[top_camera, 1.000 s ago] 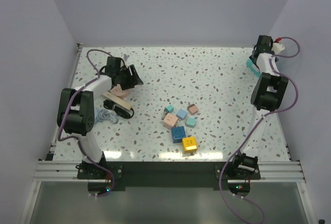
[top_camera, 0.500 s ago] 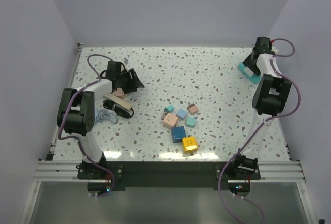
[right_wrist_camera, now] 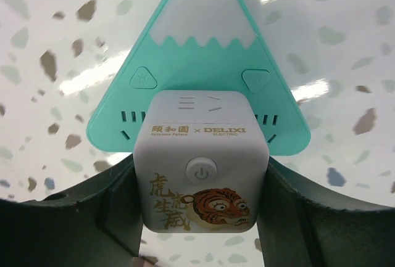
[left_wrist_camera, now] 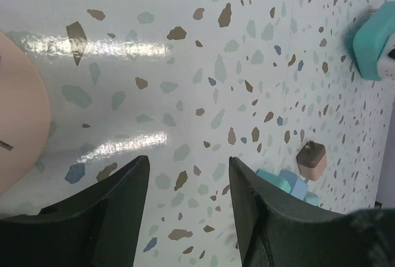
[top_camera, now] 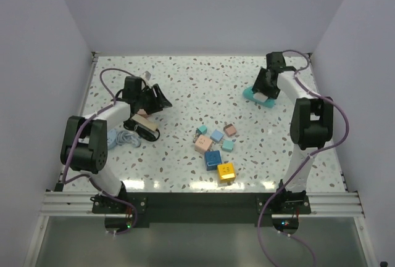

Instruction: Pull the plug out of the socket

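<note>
The socket (top_camera: 138,121), a cream bar with a pinkish face, lies at the left of the table. The black plug (top_camera: 148,134) sits at its near end, beside a pale coil of cord (top_camera: 124,137). My left gripper (top_camera: 162,100) hovers just beyond the bar's far end, pointing right. In the left wrist view it (left_wrist_camera: 189,162) stands open over bare table, with a pinkish surface (left_wrist_camera: 18,125) at the frame's left edge. My right gripper (top_camera: 264,91) is far off at the back right. It (right_wrist_camera: 200,180) is shut on a white tiger-print cube (right_wrist_camera: 200,156) joined to a teal triangular block (right_wrist_camera: 203,39).
Several small coloured cubes (top_camera: 216,147) lie in the middle of the table, among them a blue one (top_camera: 213,160) and a yellow one (top_camera: 226,171). Pale walls close the table on three sides. Purple cables loop from both arms.
My right arm has swung from the far right corner leftward, carrying the white cube and teal block. My left gripper has narrowed slightly and shifted a little toward the bar.
</note>
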